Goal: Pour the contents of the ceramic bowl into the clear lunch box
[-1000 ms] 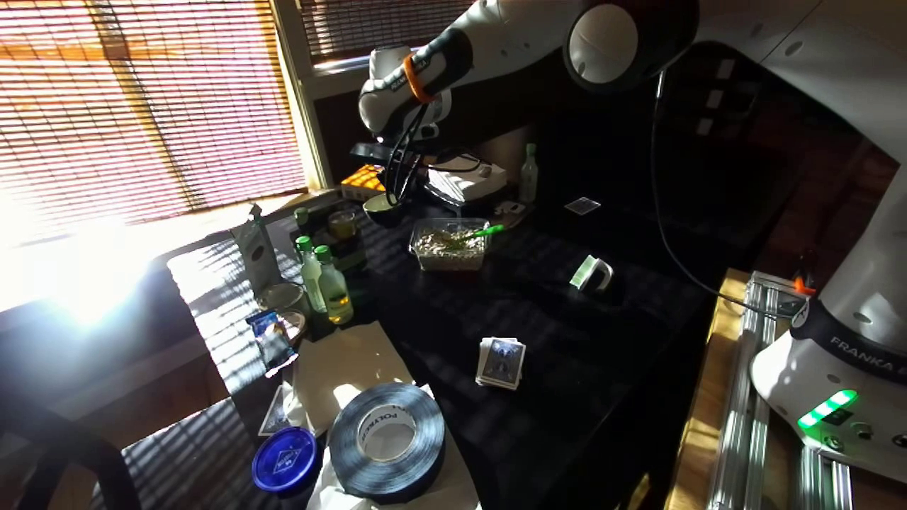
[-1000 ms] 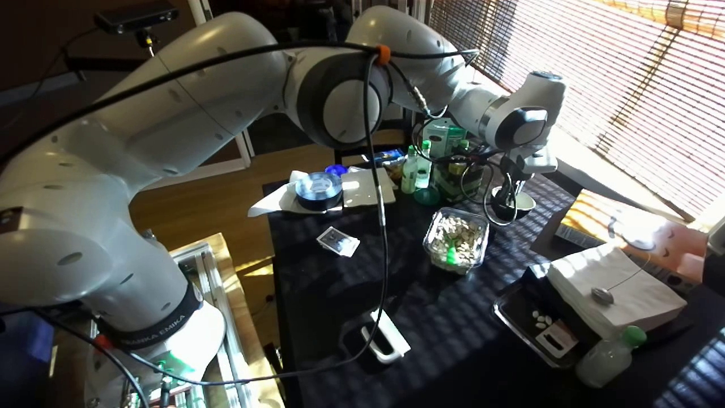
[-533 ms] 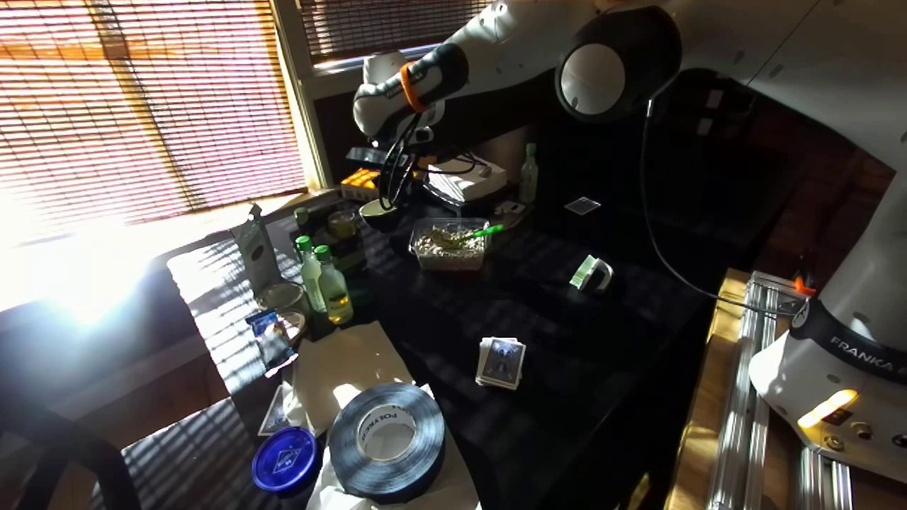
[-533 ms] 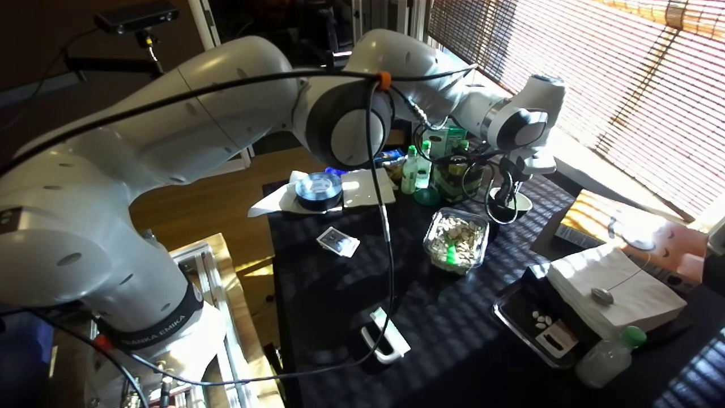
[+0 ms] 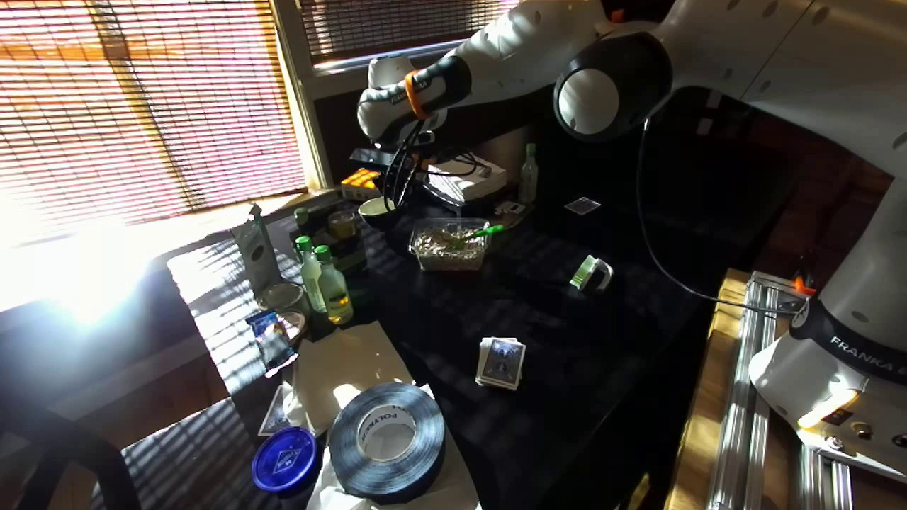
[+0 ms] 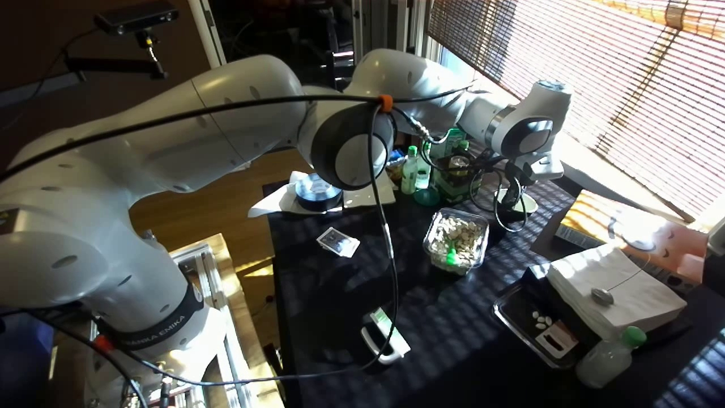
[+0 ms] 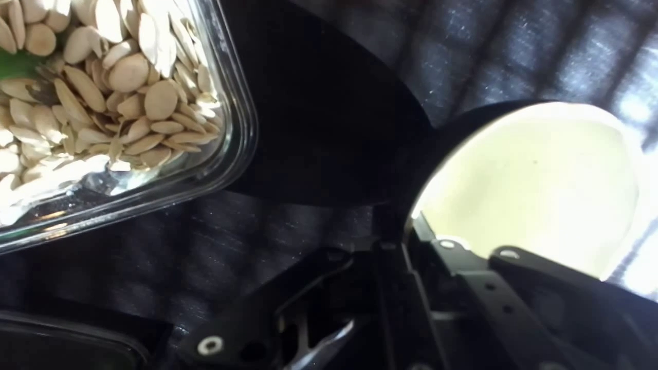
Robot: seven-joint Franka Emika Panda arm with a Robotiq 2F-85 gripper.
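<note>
Two woven blinds [image 5: 212,106] are filtering strong sunlight into the room, and we are watching it lie in stripes across the black-covered table [image 6: 453,334]. Over that table the robot arm [image 6: 243,133] is hanging, bent, its wrist on the window side. At its end we are seeing the gripper [image 7: 403,234] nearly closed: its fingers [image 7: 455,257] are standing close together, pinching the wall of the ceramic bowl [image 7: 540,180] between them at the rim.

On the surface, an orange box [image 6: 668,238] is lying near a white paper stack [image 6: 634,309], and a black tray [image 6: 516,303] is resting just beside that stack. Nearer the middle, we are finding the clear lunch box [image 7: 244,118] standing open, a green handle [image 5: 490,231] sticking out of it. Elsewhere a roll of tape [image 5: 344,439] is lying on a white sheet [image 5: 457,478], and two green-capped bottles [image 5: 334,287] are standing upright, close together.

The bowl itself is staying apart from the lunch box but near it, toward the window, with light glowing on its pale inside; whether its base is touching the table we are unable to tell. Smaller again, a deck of cards [image 5: 501,365] is lying by itself. Pale seeds [image 7: 128,72] are filling the lunch box.
</note>
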